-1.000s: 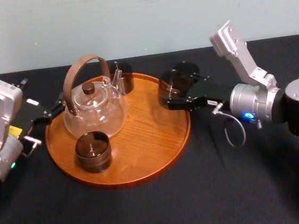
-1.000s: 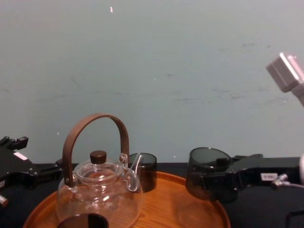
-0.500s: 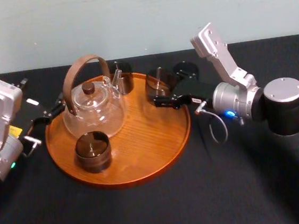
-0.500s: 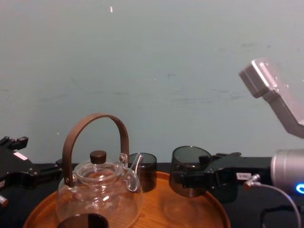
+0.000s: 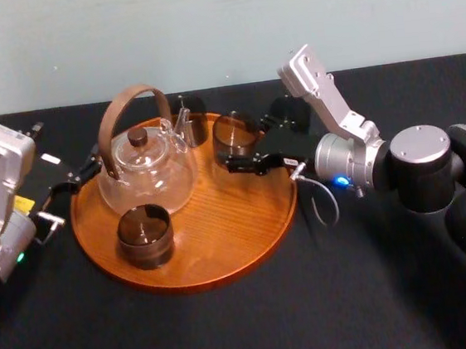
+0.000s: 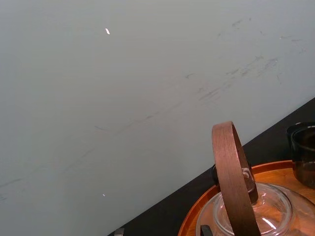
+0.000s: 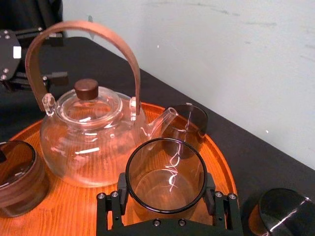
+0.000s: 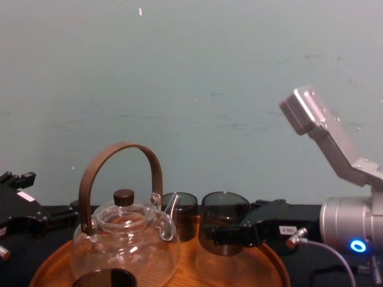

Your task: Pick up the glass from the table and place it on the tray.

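Right gripper: fingers clamped on either side of a smoky, clear, straight-walled glass, upright, open end up, gripped low on its wall. We see the glass between the fingers, over the far right part of the large round orange-brown wooden tray, inside its low rim. From the chest view we cannot tell whether its base touches the wood. Just ahead of the fingertips stands a clear glass teapot with a brown arched handle and a dark knob on its lid; its spout points toward the held glass, near but apart. A second smoky glass stands past the fingertips on the far side, behind the spout, on the tray's back edge. A third dark glass sits well ahead of the fingers, on the near side of the teapot and close to it. Behind the fingers, beside the right wrist, a fourth dark glass stands on the matte black table, just outside the rim. Left gripper: parked at the tray's left edge, close to the teapot; it is wide open.
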Motion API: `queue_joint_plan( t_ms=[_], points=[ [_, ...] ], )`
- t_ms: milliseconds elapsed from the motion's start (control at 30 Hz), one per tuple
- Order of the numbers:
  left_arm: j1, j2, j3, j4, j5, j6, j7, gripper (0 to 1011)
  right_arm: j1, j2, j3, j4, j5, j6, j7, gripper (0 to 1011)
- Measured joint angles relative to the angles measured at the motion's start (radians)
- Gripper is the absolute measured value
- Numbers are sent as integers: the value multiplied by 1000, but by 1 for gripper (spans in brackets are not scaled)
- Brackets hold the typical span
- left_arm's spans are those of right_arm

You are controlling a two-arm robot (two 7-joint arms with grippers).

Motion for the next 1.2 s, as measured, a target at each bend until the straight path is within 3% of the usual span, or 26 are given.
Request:
queue_joint_plan(
  t_ms=[633, 1200],
  points=[
    [0, 0, 0, 0, 0, 0, 0, 1001, 18, -52, -4, 114, -75, -56, 6, 902],
    [0, 0, 0, 0, 0, 0, 0, 1001, 9, -56, 2, 118, -109, -68, 10, 902]
  ],
)
